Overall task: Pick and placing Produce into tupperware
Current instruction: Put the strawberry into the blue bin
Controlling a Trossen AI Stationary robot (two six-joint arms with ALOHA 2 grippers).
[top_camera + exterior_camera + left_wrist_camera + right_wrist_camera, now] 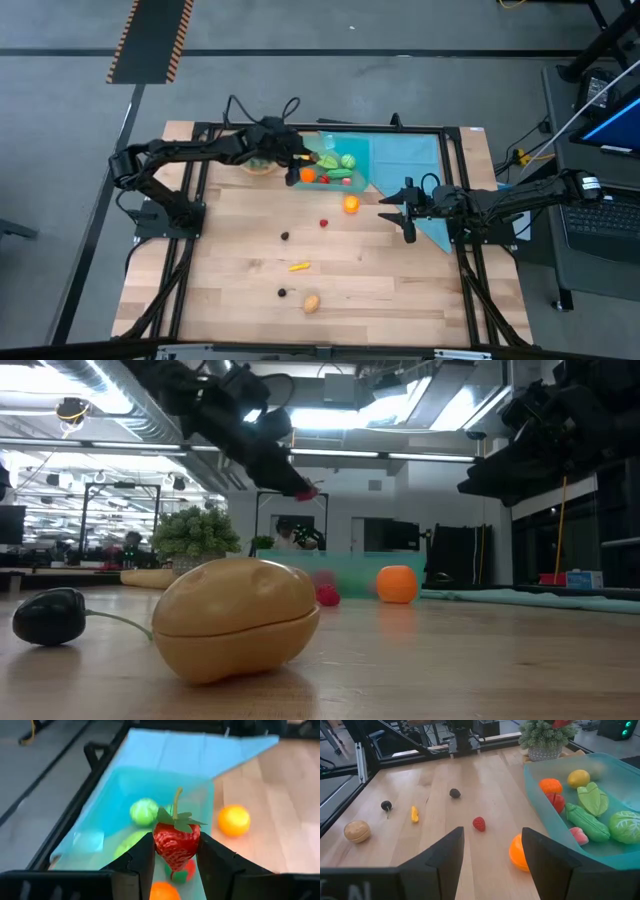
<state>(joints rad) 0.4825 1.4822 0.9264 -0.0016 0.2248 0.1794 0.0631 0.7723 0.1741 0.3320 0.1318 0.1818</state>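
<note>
High view: left gripper (297, 158) sits over the near-left corner of the tupperware (352, 147), which lies at the far side of the bench (230, 290) on a teal cloth (420, 190). So the step in hand looks like the drop-off of a picked fruit. Right gripper (398, 211) waits well above the bench, just right of the loose orange (351, 204). Still out on the wood: small red berry (323, 222), two dark bits, a yellow piece (298, 266), tan potato (311, 302).

Low view: potato (236, 618) fills the foreground, dark fruit w/ stem (50, 615) beside it; left arm hangs high w/ something red at its tip.

Left wrist view: jaws pinch a strawberry (176, 842) by its sides, red w/ green leaf cap and stem, hanging above the container's open top. Greens and an orange piece lie inside below. Next move, prob.: spread the jaws and let it fall, since it's already inside the rim line.

Right wrist view: jaws spread, holding nothing. Orange (518, 852) just ahead between the fingers, just clear of the container's wall; a likely next pick, needing a short reach fwd and down.
</note>
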